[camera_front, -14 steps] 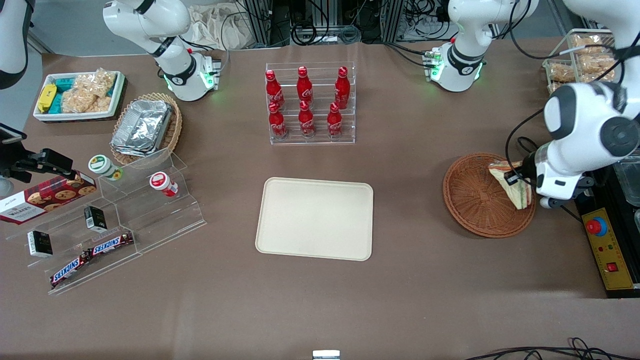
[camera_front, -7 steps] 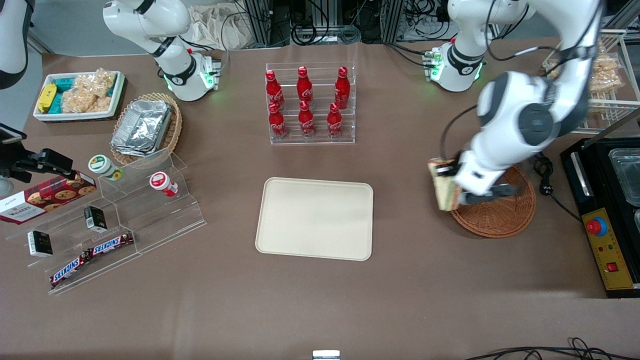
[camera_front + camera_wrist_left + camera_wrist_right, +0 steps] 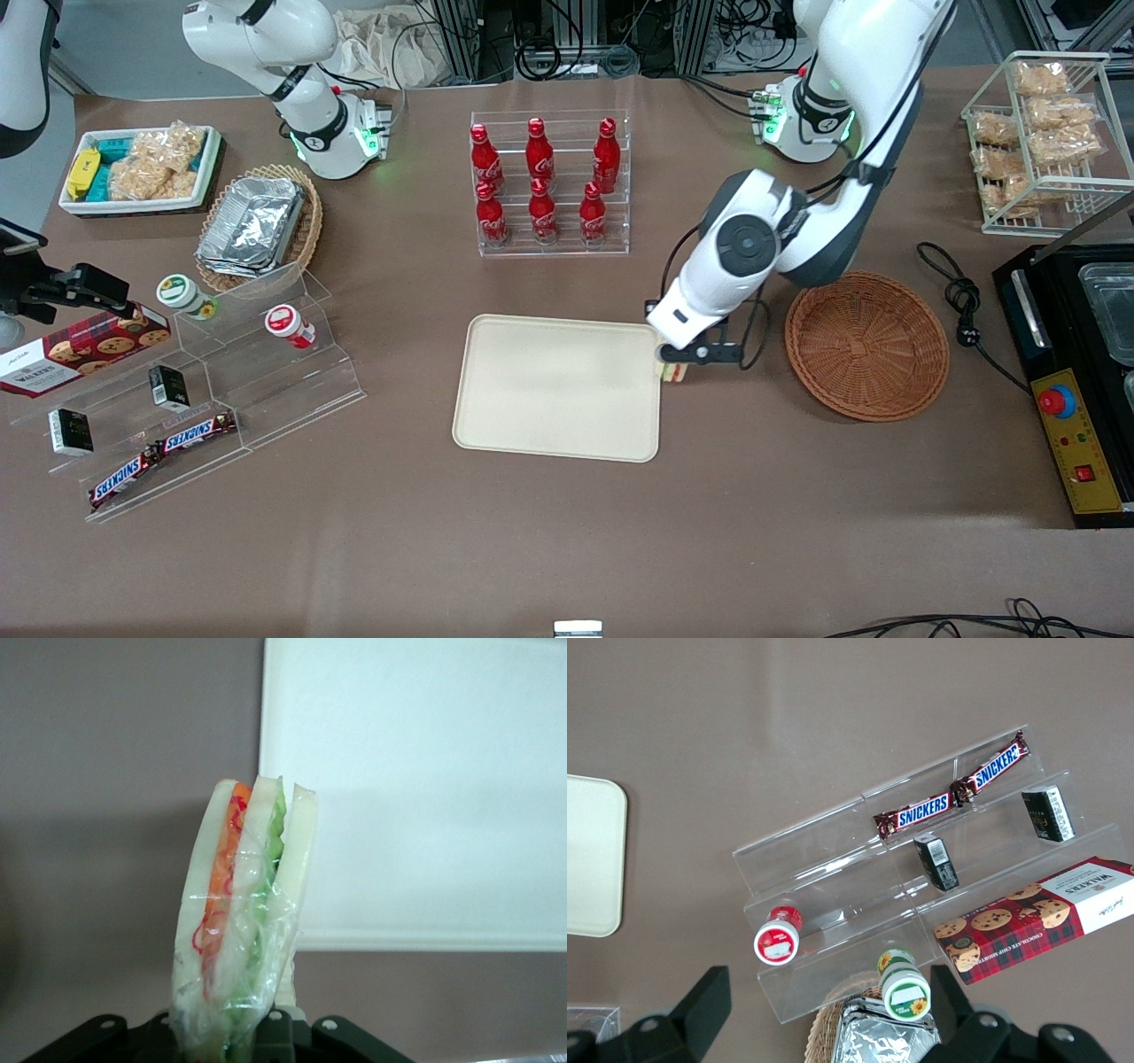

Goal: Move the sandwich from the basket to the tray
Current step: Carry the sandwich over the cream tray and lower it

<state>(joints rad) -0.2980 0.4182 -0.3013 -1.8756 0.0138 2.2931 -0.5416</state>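
Sandwich [image 3: 241, 921], carried from basket [image 3: 866, 346], in pincer [image 3: 675, 365] at tray's [image 3: 556, 386] edge.

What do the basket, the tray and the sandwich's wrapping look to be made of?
Basket: reddish-brown woven wicker, visible weave. Tray: cream, matte, smooth, probably plastic. Sandwich, held in the gripper at the tray's edge: clear crinkled film, likely plastic wrap, over pale bread.

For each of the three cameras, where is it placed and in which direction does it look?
Front view: high above the table's front edge, looking down; both arms show, the gripper holding the sandwich at the tray's rim.
Left wrist view: looks past the sandwich at the tray.
Right wrist view: looks down on Snickers bars; fingers show.
All three share the tray.
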